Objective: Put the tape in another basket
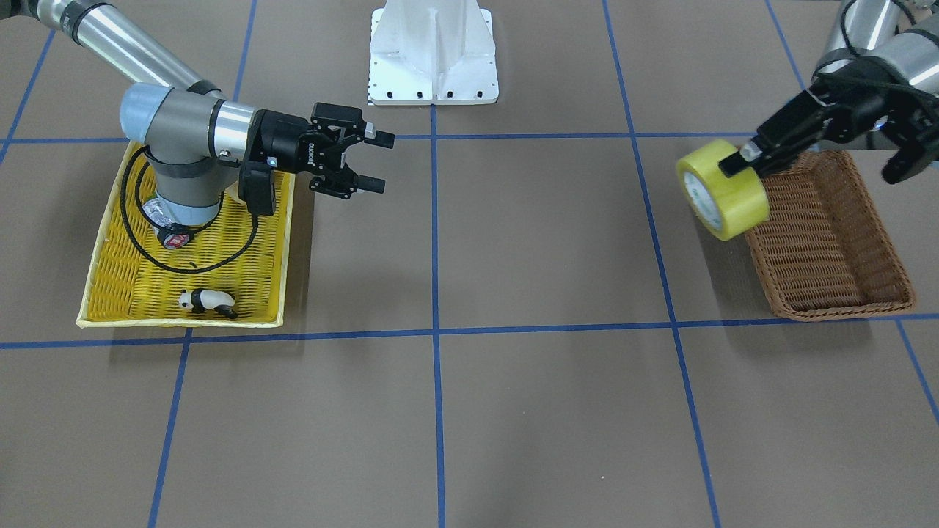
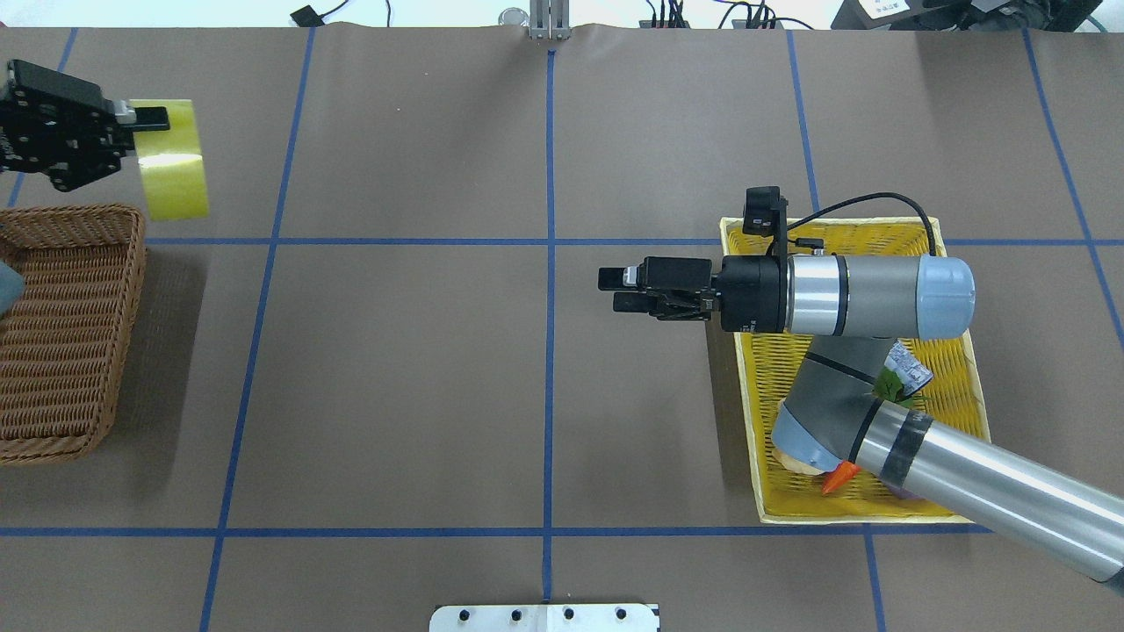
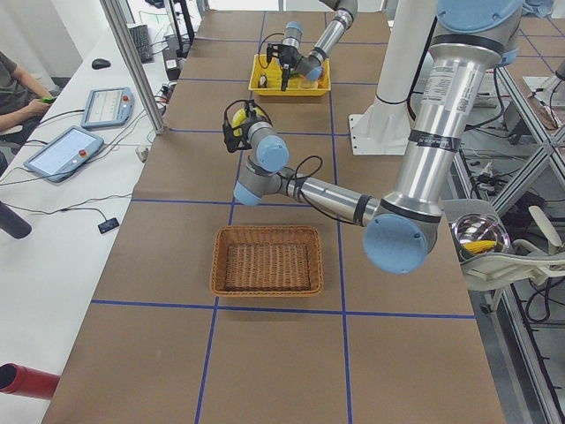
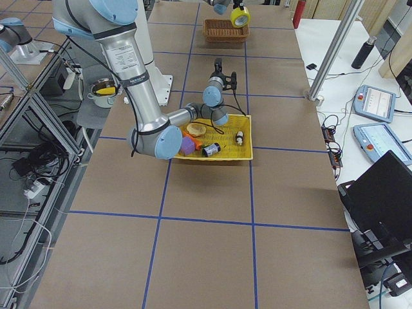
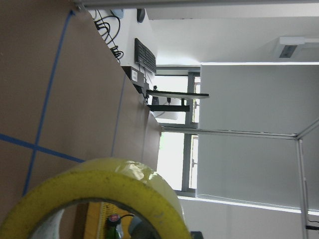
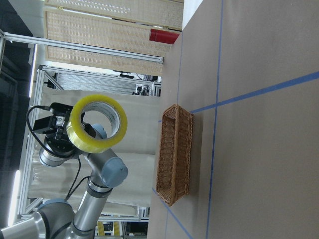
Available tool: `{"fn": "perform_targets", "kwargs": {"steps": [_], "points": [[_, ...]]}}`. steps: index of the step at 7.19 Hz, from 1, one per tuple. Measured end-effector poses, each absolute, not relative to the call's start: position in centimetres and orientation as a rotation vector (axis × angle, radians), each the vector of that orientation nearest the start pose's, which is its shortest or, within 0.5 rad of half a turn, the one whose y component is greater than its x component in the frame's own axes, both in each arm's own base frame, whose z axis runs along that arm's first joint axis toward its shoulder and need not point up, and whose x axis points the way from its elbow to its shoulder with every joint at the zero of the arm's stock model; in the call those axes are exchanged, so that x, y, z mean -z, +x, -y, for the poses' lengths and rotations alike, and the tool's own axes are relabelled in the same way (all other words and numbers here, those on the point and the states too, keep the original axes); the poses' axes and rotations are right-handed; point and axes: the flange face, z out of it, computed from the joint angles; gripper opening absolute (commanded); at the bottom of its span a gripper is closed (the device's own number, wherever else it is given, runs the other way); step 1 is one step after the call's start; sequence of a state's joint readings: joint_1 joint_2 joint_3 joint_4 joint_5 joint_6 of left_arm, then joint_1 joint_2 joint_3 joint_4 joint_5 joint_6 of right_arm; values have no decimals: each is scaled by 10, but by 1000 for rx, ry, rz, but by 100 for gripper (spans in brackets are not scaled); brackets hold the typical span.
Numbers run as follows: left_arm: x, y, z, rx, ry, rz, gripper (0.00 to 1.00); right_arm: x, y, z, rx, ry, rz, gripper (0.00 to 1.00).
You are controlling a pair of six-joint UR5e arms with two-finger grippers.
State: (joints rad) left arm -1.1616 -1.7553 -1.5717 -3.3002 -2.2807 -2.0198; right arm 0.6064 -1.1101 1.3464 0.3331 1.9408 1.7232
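The tape (image 1: 722, 191) is a wide yellow roll with a pale core. My left gripper (image 1: 741, 165) is shut on its wall and holds it in the air. It hangs just past the corner of the empty brown wicker basket (image 1: 763, 271), on the side toward the table's middle. In the overhead view the tape (image 2: 174, 158) and left gripper (image 2: 145, 132) are beyond the basket (image 2: 132, 263). The tape also fills the bottom of the left wrist view (image 5: 109, 189). My right gripper (image 1: 370, 161) is open and empty, level over the table beside the yellow tray (image 1: 117, 293).
The yellow tray (image 2: 957, 263) lies under my right arm. It holds a panda toy (image 1: 207, 301), a silver cylinder with a red-black end (image 1: 170, 233) and an orange piece (image 2: 840, 475). The white robot base (image 1: 433, 55) stands at the table's robot side.
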Motion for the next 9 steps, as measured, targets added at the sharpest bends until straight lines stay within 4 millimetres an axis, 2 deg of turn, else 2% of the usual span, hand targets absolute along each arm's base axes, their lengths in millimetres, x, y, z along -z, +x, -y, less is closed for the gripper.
{"fn": "perform_targets", "kwargs": {"steps": [2,3,4,6,9], "points": [[-425,103,498,456,203,-1591,0,-336,-408,438,-48,320,2008,100],[-453,95,492,440,199,-1490,0,-341,-390,454,-36,333,1961,100],[-482,92,482,420,187,-1403,0,-346,-373,470,-31,337,1915,99],[-520,94,471,409,135,-1283,0,-351,-336,499,-31,310,1820,98],[-545,106,468,440,51,-1188,0,-363,-259,543,-68,213,1671,97]]}}
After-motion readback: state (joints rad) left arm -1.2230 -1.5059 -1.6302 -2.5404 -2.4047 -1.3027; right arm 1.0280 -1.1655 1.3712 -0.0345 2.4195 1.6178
